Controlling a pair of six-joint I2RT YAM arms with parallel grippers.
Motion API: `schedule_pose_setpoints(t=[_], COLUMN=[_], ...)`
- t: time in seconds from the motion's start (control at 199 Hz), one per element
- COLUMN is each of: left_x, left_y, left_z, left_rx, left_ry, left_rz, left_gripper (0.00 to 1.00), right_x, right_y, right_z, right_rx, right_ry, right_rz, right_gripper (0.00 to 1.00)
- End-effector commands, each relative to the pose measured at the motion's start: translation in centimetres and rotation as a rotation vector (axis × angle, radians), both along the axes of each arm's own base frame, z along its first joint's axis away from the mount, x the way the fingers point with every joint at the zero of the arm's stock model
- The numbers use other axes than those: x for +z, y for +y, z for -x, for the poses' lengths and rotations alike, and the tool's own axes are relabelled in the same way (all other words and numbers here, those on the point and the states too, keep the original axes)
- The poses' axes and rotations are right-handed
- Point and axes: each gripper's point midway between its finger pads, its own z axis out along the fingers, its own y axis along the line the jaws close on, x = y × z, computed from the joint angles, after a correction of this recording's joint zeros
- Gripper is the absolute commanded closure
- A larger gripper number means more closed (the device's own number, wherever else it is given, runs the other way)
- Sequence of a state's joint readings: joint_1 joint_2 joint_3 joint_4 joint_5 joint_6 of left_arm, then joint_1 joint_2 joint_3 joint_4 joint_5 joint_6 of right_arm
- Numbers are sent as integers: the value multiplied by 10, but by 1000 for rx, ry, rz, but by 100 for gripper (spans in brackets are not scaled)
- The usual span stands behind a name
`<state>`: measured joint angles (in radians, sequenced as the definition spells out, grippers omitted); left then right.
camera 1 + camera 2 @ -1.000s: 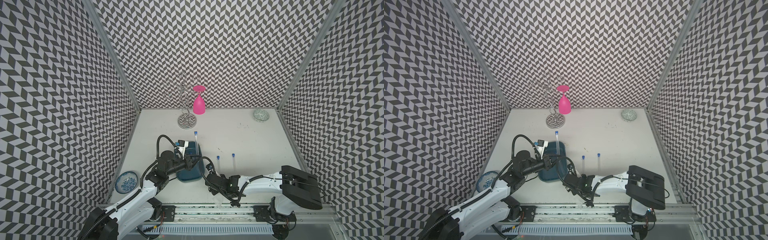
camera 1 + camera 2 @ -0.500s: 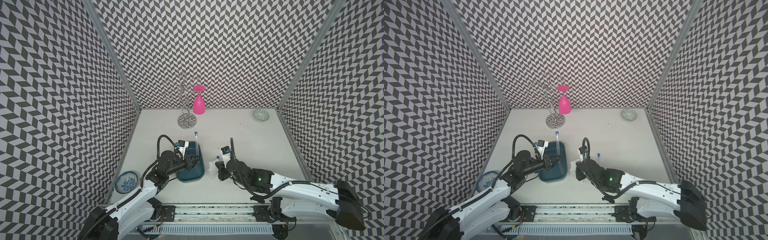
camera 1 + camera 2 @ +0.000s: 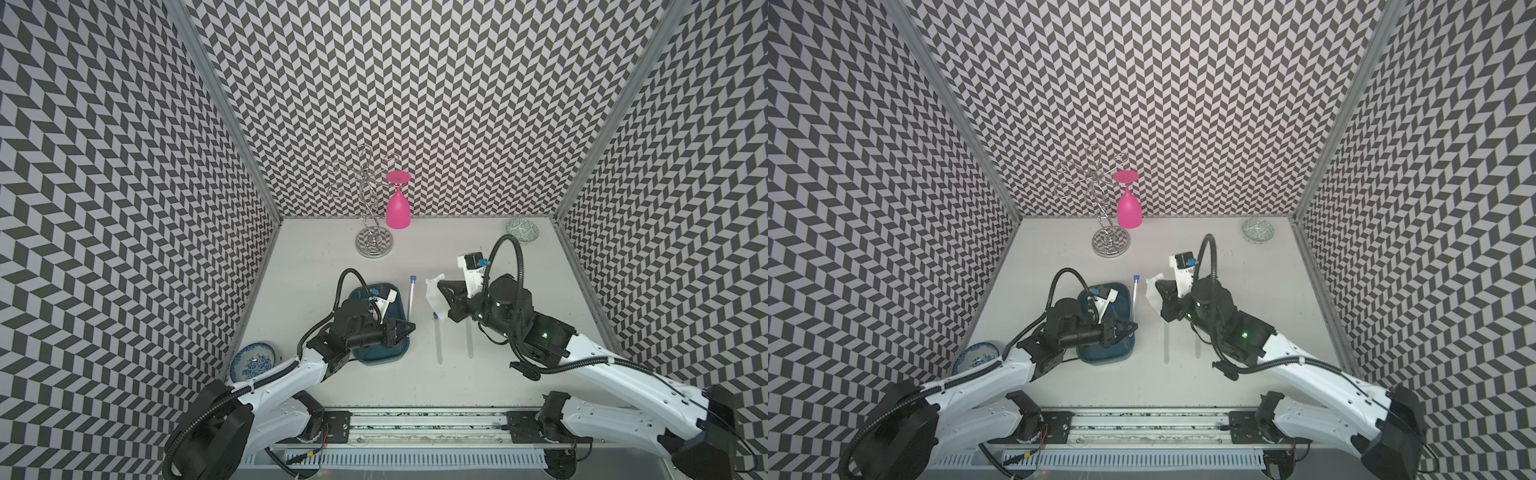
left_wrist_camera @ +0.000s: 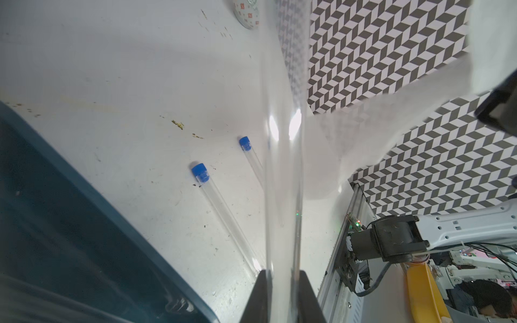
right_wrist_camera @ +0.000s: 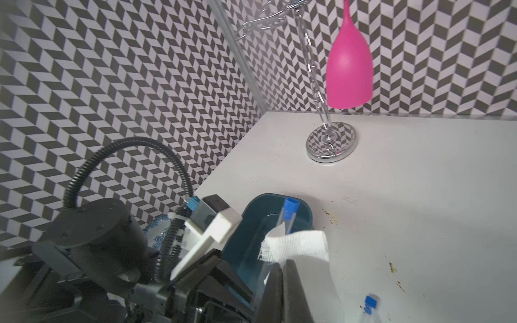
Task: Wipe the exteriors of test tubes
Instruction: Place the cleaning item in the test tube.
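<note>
My left gripper (image 3: 409,328) (image 4: 281,275) is shut on the lower end of one of the test tubes (image 3: 411,299) (image 4: 282,167), a clear tube. Its blue cap (image 5: 289,208) points toward the back, over the right rim of the teal tray (image 3: 376,357). My right gripper (image 3: 442,287) (image 5: 282,265) is shut on a white tissue (image 3: 435,297) (image 5: 298,246). The tissue hangs just right of the held tube, with a small gap in both top views. Two more capped test tubes (image 3: 437,340) (image 3: 470,340) lie side by side on the table under the right arm.
A chrome rack (image 3: 374,242) with a pink glass (image 3: 397,210) hanging upside down stands at the back. A small patterned bowl (image 3: 522,230) sits in the back right corner. A blue-and-white dish (image 3: 253,361) lies at the front left by the wall.
The right arm has swung up from the front edge and out over the table, carrying the tissue beside the held tube. The left arm and its tube have moved a little to the right.
</note>
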<state>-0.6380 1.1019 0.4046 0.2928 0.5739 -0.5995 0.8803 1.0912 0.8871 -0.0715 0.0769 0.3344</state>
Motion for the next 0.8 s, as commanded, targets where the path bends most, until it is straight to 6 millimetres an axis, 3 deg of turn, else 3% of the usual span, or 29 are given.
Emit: schedule_pose_setpoints(t=[0.0,0.171,0.286,0.452,0.648,0.799], left_x=[12,7,9,7,6,5], left_y=[-12,-20,-21,-23,-26,-28], left_z=[2,5,5,8,11,13], left_rx=[-50,-83,-79,-95,-110,-119], left_ry=[-49,-47,-62,-60,-59,-53], left_rz=[6,-21,-23,-26,-22,-13], left_gripper=[84,84,84,84,84,84], right_x=[11,-10,-31,-40,-39,-34], right_y=[24,47,53,56,59,66], right_z=[-7,-18,-24,-30,-36,-40], right_rx=[88,127,128,120,116,132], right_ry=[-72,-30,11,29,39,42], right_rz=[25,71,122,145,154,156], right_gripper=[100,100,100,98,87,68])
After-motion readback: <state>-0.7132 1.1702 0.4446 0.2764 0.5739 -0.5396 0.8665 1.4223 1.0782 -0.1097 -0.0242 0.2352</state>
